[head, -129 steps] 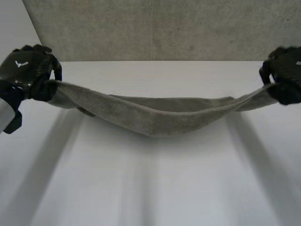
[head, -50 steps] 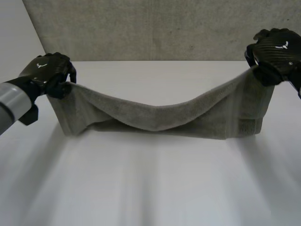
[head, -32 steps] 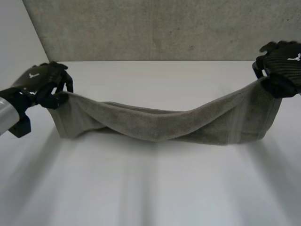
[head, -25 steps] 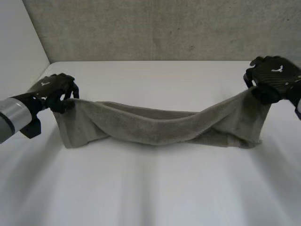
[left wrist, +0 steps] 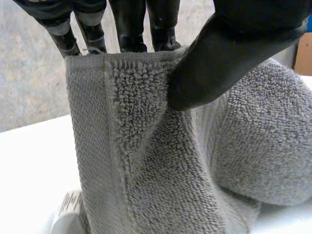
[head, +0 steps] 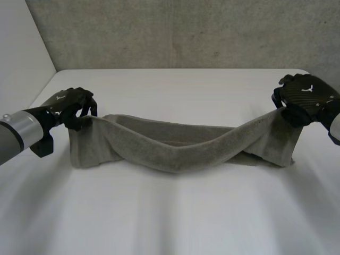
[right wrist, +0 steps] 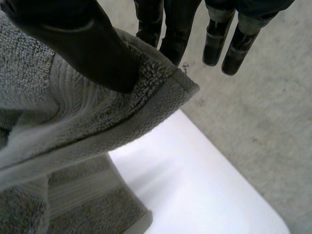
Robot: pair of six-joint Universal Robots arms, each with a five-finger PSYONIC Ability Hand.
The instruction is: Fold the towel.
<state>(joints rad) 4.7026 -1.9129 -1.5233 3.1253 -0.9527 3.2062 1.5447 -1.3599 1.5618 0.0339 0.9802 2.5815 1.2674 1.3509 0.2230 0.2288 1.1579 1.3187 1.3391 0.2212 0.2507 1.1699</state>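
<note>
Sagging soft and floppy onto the table (head: 175,218), the towel (head: 175,153) looks light, best held at its end corners, where the left hand (head: 71,105) and right hand (head: 302,98) each pinch it thumb-to-fingers.

A flat white table (head: 175,212) with rounded far corners stands on a rough grey concrete floor (head: 186,32). The floor shows beyond the table's far edge.

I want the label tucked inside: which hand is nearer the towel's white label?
Left. The left hand pinches the towel corner on the edge carrying the label; the right hand pinches the opposite end.
</note>
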